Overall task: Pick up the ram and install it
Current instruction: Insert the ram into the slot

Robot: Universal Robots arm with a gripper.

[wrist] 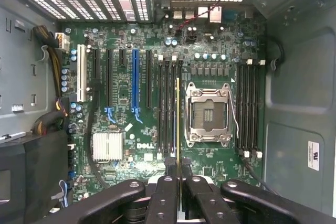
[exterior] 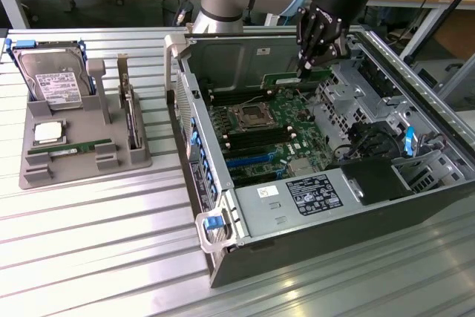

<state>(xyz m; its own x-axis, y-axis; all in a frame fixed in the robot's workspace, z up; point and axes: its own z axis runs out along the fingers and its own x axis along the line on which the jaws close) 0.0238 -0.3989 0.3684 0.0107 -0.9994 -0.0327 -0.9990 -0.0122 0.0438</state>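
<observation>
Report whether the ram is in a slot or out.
Out: the ram hangs edge-on, clamped in the gripper, raised above the memory slots and not seated.

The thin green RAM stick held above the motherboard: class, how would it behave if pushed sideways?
The thin green RAM stick looks sliver-thin edge-on, so it is probably light and might flex or crack under side force. The black jaws clamp its flat faces, so it should resist tipping.

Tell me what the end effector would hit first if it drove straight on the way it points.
Probably the black memory slots beside the processor socket: the ram clamped in the end effector, seen edge-on, lines up over them. Depth is unclear.
</observation>
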